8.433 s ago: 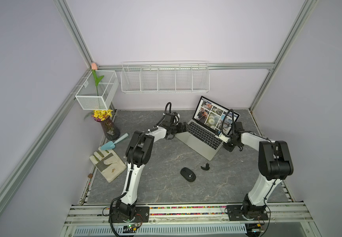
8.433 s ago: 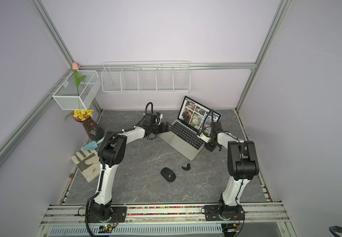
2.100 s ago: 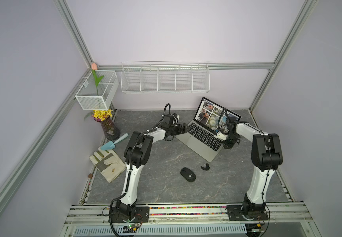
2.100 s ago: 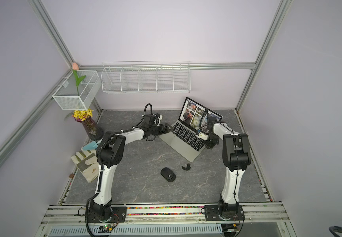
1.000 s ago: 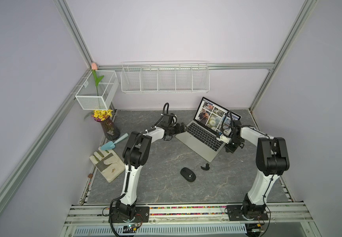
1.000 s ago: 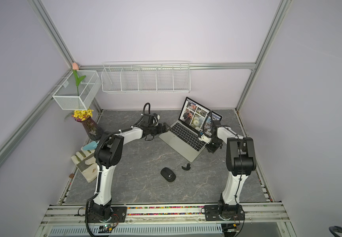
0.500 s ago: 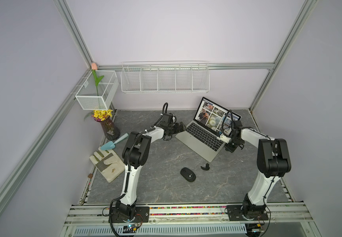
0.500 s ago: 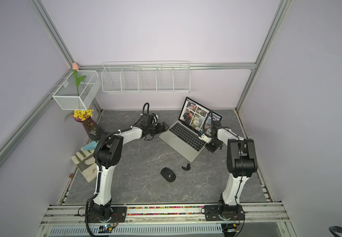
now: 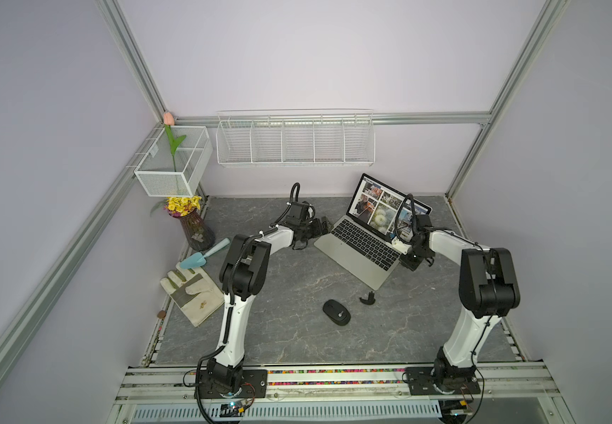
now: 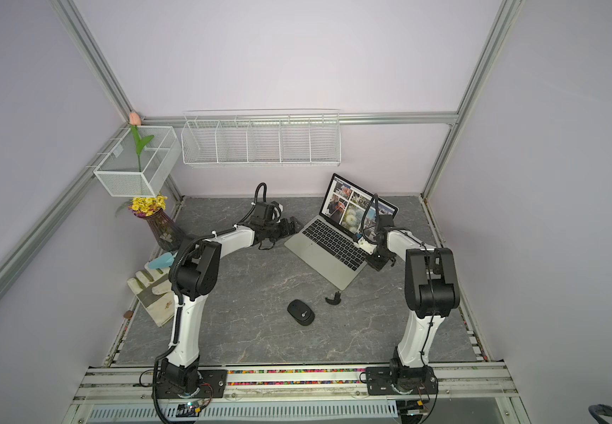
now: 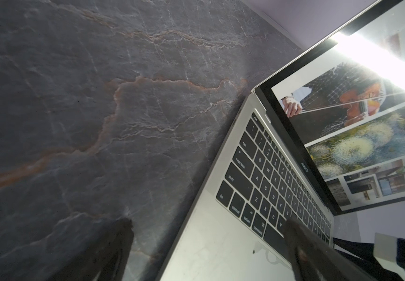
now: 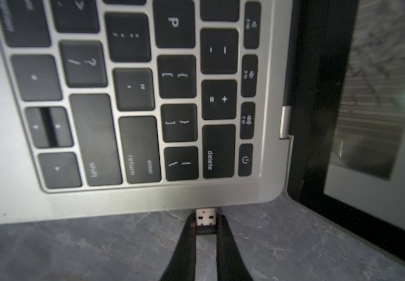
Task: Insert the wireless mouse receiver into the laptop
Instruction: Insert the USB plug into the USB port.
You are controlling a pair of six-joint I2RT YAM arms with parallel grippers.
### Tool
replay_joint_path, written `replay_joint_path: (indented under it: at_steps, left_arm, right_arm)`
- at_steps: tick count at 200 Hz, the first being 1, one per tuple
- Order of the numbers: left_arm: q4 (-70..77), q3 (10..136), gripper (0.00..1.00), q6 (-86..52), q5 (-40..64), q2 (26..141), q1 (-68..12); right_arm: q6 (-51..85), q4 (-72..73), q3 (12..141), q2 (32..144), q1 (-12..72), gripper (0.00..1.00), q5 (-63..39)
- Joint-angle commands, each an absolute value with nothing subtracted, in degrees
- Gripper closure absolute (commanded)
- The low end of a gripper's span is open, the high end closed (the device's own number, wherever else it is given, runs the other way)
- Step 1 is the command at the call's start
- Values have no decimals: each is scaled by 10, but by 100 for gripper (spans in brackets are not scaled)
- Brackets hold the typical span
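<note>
The open silver-grey laptop (image 9: 361, 253) (image 10: 328, 249) stands angled at the back right of the table. My right gripper (image 12: 205, 222) is shut on the wireless mouse receiver (image 12: 205, 217), a tiny stub with a pale metal plug and a dark cap. The plug's tip meets the laptop's (image 12: 148, 197) side edge near the delete key; most of the plug still shows outside. In both top views this gripper (image 9: 407, 261) (image 10: 376, 261) sits low at the laptop's right side. My left gripper (image 11: 206, 226) (image 9: 321, 227) is open, its fingers (image 11: 116, 243) straddling the laptop's left front corner.
A black oval mouse (image 9: 336, 312) and a small curved black cover piece (image 9: 367, 298) lie in front of the laptop. A work glove (image 9: 192, 293), blue trowel (image 9: 204, 253) and flower vase (image 9: 192, 227) line the left edge. Wire baskets (image 9: 295, 139) hang on the back wall.
Over the last two seconds the right arm's elbow has swung outward to the right while its gripper stayed at the laptop's right edge with the receiver. The left arm has barely moved.
</note>
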State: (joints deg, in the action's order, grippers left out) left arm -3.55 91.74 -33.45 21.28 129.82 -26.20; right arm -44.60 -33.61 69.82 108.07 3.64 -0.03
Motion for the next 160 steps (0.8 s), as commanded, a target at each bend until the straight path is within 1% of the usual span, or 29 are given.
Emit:
replay_joint_path:
  at_steps: [1,61,113,160]
  left_arm:
    - [-89,913,1,-346,220,1341,-264]
    - [-88,924,1,-349,225,1360,-282]
    - [-94,919,1,-345,221,1369,-291]
    - [-104,923,1,-336,219,1379,-299]
  right_arm:
    - [-455,-329,690,1075,46,93,-23]
    - [-437,-319,690,1066,54,93,-35]
    - [-422,-312,687,1047,56,93,-67]
    - [-417,-302,688,1050,65,93,-67]
